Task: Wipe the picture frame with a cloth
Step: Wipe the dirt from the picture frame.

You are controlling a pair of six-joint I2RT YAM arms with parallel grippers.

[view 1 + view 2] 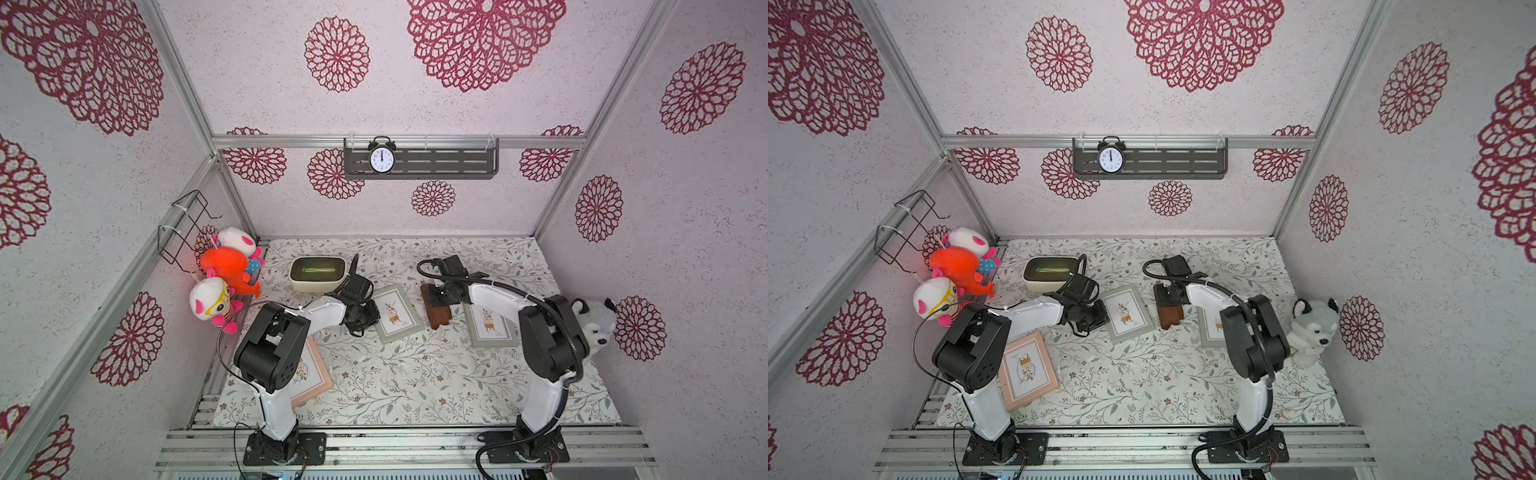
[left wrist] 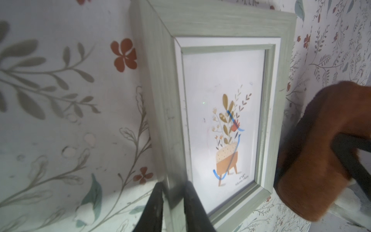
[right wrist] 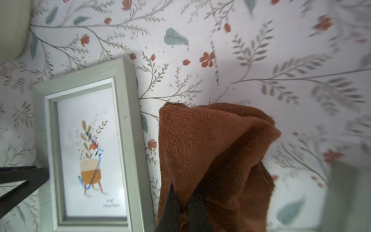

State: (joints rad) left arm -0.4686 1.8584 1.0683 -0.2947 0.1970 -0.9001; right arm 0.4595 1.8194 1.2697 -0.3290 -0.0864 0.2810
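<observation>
Folds of the cloth (image 3: 210, 144) run out of view, bunched in my tightly clamped right claw (image 3: 183, 192), just beside the green frame (image 2: 222, 84) whose edge my left claw (image 2: 173, 184) pinches. Flowered table cover (image 1: 415, 374) lies beneath, with red-bloomed walls (image 1: 249, 62) around.

Both top views are coming through bright w/ even, diffuse light, shadows on the table (image 1: 415, 386) lying faint & soft, the orange plush (image 1: 224, 266) blooming a red halo, and the wide lens bending the wall posts (image 1: 178, 75) outward. In the left wrist view, glass of the picture frame (image 2: 224, 26) is glaring pale near the left hand (image 2: 173, 202), which is blurring out of focus, as is the cloth (image 2: 321, 150). In the right wrist view, cloth weave is showing sharp, while the table print is softening twd the margins & the right hand (image 3: 181, 209) is reading as dark blur.
</observation>
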